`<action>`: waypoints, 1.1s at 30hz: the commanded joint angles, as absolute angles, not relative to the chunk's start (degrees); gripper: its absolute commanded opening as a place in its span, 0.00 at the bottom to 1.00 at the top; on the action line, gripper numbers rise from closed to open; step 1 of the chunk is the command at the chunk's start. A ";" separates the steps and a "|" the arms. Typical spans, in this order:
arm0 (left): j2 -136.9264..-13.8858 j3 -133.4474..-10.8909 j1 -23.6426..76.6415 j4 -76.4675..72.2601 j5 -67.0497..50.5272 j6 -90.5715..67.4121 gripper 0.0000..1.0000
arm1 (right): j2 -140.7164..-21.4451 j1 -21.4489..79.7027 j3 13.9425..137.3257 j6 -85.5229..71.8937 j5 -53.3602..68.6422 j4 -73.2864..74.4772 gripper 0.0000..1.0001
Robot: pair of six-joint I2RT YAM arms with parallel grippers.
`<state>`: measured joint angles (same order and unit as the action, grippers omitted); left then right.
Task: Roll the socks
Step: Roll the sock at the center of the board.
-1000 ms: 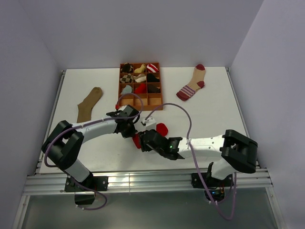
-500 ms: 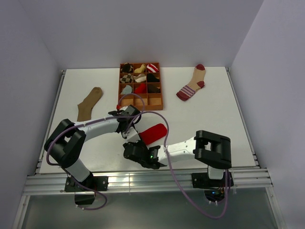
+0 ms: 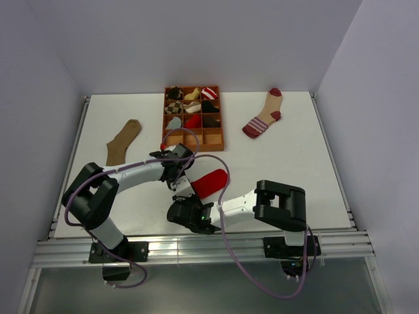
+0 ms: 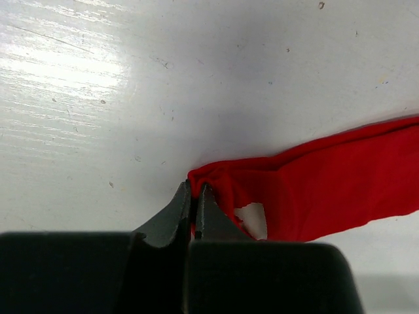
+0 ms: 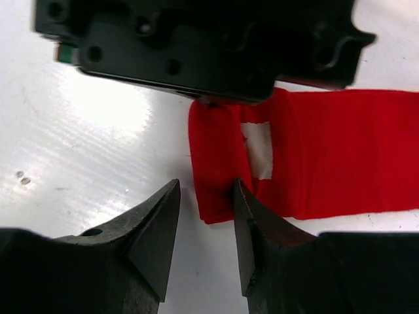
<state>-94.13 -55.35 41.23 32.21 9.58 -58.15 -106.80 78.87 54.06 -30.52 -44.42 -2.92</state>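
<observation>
While the white tabletop (image 3: 294, 170) carries everything, the orange compartment tray (image 3: 221, 124) stands well beyond both pincers, toward the far edge. Of the loose socks, the beige striped sock (image 3: 264, 116) lies flat far beyond the right pincer (image 3: 190, 201), off to its right past the tray. The brown sock (image 3: 123, 142) lies flat well away on the outer side of the left pincer (image 3: 183, 185). The red sock (image 3: 209, 183) lies stretched on the tabletop and runs away from the two pincers, which meet at its near end. The left pincer is pressed together on a folded edge of that end. It pinches the red fabric between its tips, just beside a small white patch (image 4: 252, 219) of the pattern. The right pincer is spread, and its jaws straddle the corner of the same end. One finger (image 5: 262, 248) touches the fabric and the other sits over bare tabletop beside it. The left pincer's black body is just ahead of the right pincer.
</observation>
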 commanded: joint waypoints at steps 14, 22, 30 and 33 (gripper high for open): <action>-90.36 -52.13 40.96 37.45 10.55 -64.77 0.00 | -109.17 76.82 44.22 -38.85 -40.09 -2.36 0.00; -80.52 -45.80 39.55 30.51 10.90 -71.71 0.06 | -102.57 74.27 35.17 -39.11 -24.64 -12.82 0.00; -77.17 -44.48 39.46 27.69 12.30 -72.51 0.29 | -97.83 68.65 28.57 -39.99 -6.88 -24.14 0.00; -75.68 -43.34 39.46 26.63 12.65 -72.42 0.42 | -96.95 64.52 25.67 -40.95 -0.28 -28.46 0.00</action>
